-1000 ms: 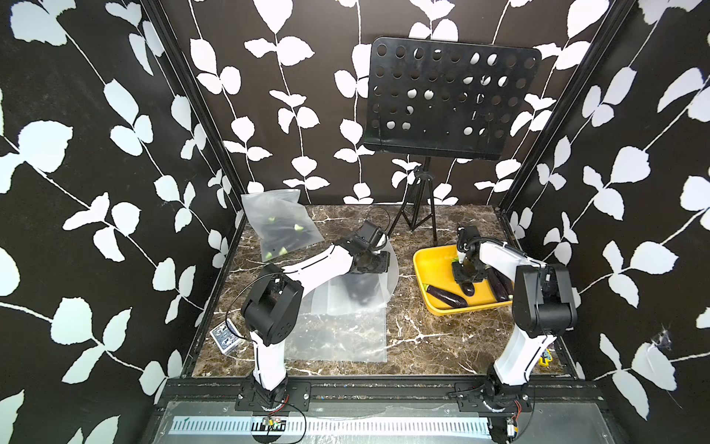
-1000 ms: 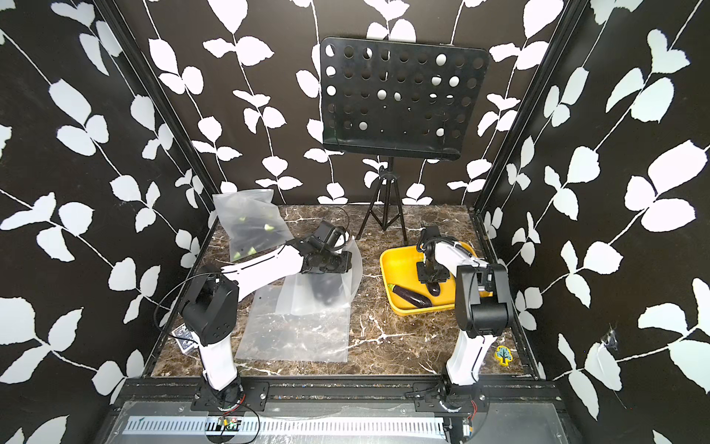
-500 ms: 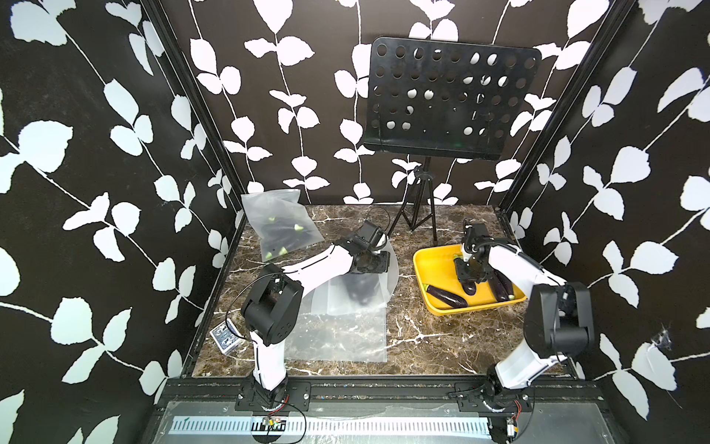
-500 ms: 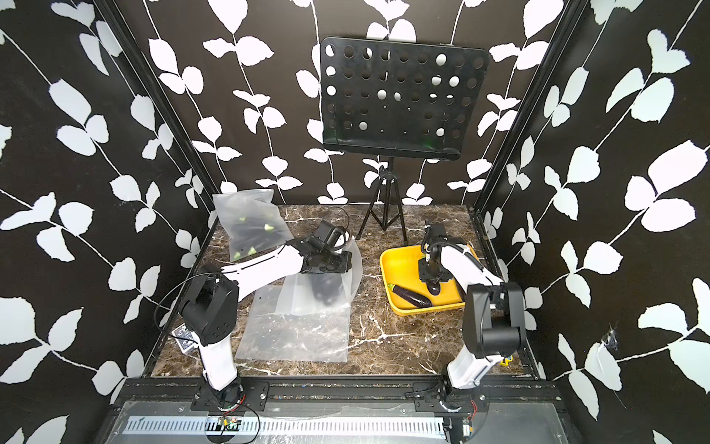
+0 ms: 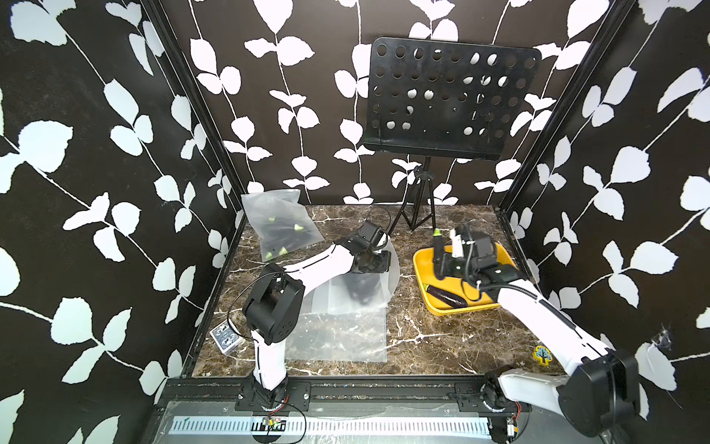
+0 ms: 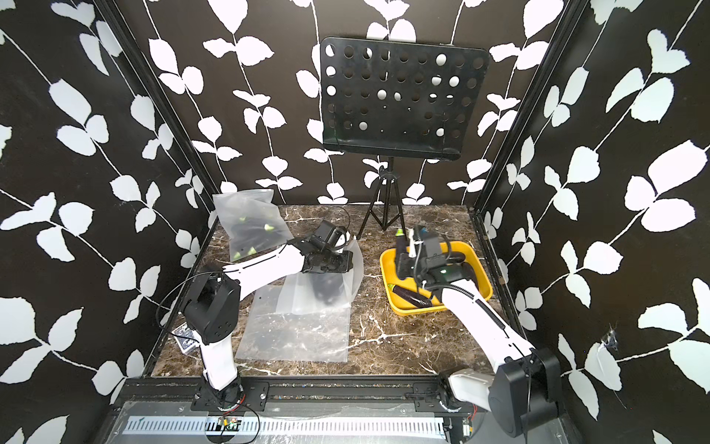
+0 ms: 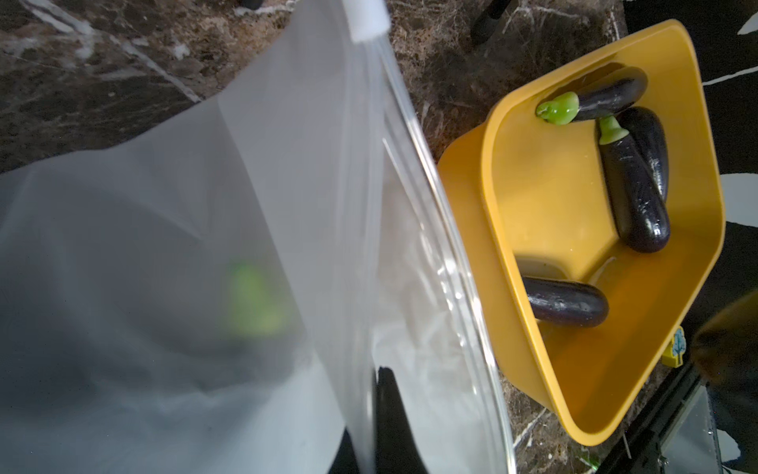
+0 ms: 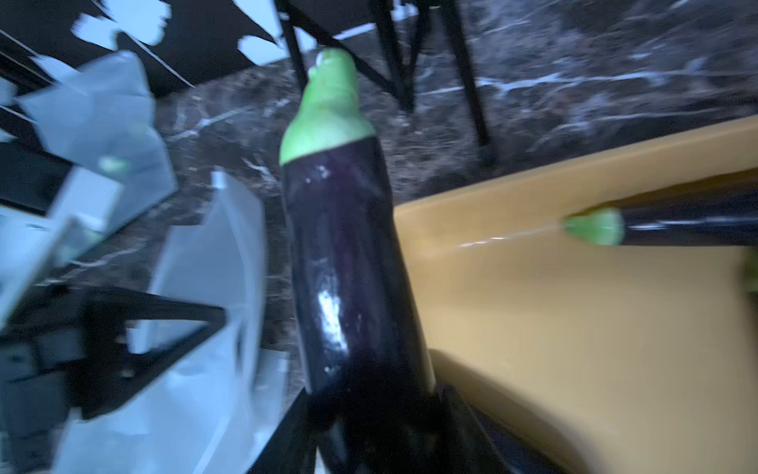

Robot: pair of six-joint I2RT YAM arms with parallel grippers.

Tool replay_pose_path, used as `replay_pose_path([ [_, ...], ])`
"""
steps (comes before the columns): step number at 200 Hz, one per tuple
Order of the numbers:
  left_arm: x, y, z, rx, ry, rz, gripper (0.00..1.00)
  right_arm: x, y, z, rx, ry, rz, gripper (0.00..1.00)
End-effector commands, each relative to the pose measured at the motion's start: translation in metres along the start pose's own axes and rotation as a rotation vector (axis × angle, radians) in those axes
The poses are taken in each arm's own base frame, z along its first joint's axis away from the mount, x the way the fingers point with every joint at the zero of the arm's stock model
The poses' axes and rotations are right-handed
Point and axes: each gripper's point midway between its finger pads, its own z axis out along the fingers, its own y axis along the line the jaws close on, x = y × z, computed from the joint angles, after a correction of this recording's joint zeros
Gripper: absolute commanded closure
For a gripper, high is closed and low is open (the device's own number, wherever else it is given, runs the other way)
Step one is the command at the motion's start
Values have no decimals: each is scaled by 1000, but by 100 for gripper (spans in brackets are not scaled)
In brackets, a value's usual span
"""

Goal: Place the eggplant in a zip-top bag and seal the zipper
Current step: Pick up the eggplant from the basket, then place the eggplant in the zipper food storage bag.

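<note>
Centre frame in a top view, the zip-top bag (image 5: 345,303) has its rim held up, pinched in the closed left gripper (image 5: 380,261). To its right, over the yellow tray's (image 5: 466,308) far-left corner, the right gripper (image 5: 442,265) clamps the eggplant (image 8: 344,254) stem-up, seemingly clear of the tray.

Bare marble (image 5: 415,330) lies open between the raised bag (image 5: 392,269) and the yellow tray (image 5: 420,273); the stand's tripod (image 5: 420,207) crowds the back.
</note>
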Motion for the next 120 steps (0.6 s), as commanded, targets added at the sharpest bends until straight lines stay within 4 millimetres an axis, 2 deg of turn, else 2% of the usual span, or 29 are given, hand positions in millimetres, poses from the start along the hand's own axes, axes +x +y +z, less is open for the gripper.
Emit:
replay_pose_path([
  [1,-6,-5,-11,14,-20,-8,100,-43,63,18,-231,-188,128,81],
  [16,-5,-6,-13,19,-22,-16,100,-43,82,30,-274,-197,139,81],
  [54,-5,-7,-14,28,-30,-36,100,-38,109,43,-322,-222,167,81],
  [63,-5,-7,-16,30,-34,-38,100,-33,110,46,-310,-218,169,80],
  [65,-11,2,-18,20,-44,-56,100,-32,110,47,-306,-216,169,80],
  [68,-13,4,-20,18,-49,-62,100,-30,110,48,-303,-215,171,80],
  [85,-17,5,-27,21,-67,-69,100,-19,110,56,-315,-191,184,79],
  [101,-20,7,-33,16,-81,-71,100,1,110,63,-310,-136,173,79],
  [120,-25,8,-40,18,-95,-75,100,26,101,66,-285,-98,176,79],
])
